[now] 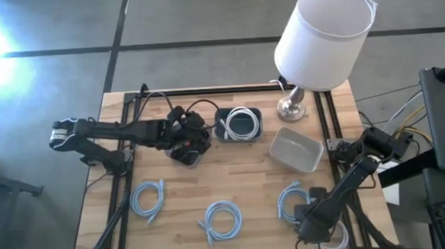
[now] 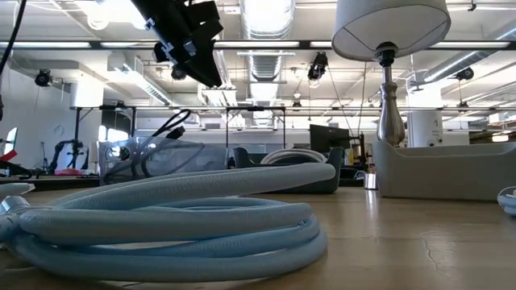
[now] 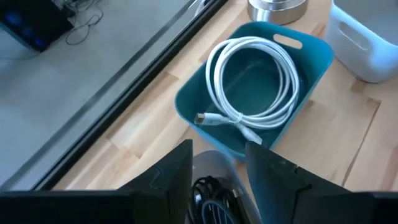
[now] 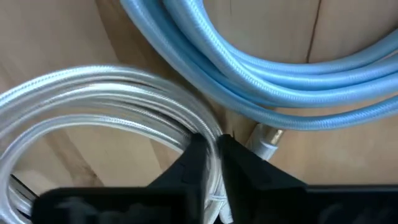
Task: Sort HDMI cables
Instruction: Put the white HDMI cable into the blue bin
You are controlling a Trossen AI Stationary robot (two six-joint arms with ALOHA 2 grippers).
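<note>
My left gripper [image 3: 217,163] [image 1: 187,144] hangs open above a clear container [image 1: 190,155] that holds a thin black cable [image 3: 210,198]. It also shows high in the low view [image 2: 190,42]. Beside it, a white coil [image 3: 252,81] lies in a teal bin [image 1: 239,124]. Three light-blue coils [image 1: 148,198] [image 1: 222,220] [image 1: 290,200] lie flat on the near half of the table. My right gripper [image 4: 216,144] [image 1: 313,225] is down at the near right corner, shut on a white coil [image 4: 93,102] that lies next to a light-blue coil [image 4: 261,68]. My right gripper pinches the white coil's strands [image 4: 208,127] between its two fingers [image 4: 194,158], which lie across them and come from above, pointing down. The coil lies on the table beside the light-blue coil. How far back the strands reach does not show.
A grey-white bin [image 1: 295,150] sits right of the teal bin. A lamp with a wide white shade [image 1: 323,34] stands at the far right on a metal foot [image 1: 291,108]. Black frame rails [image 1: 323,123] run along the table's sides and far edge.
</note>
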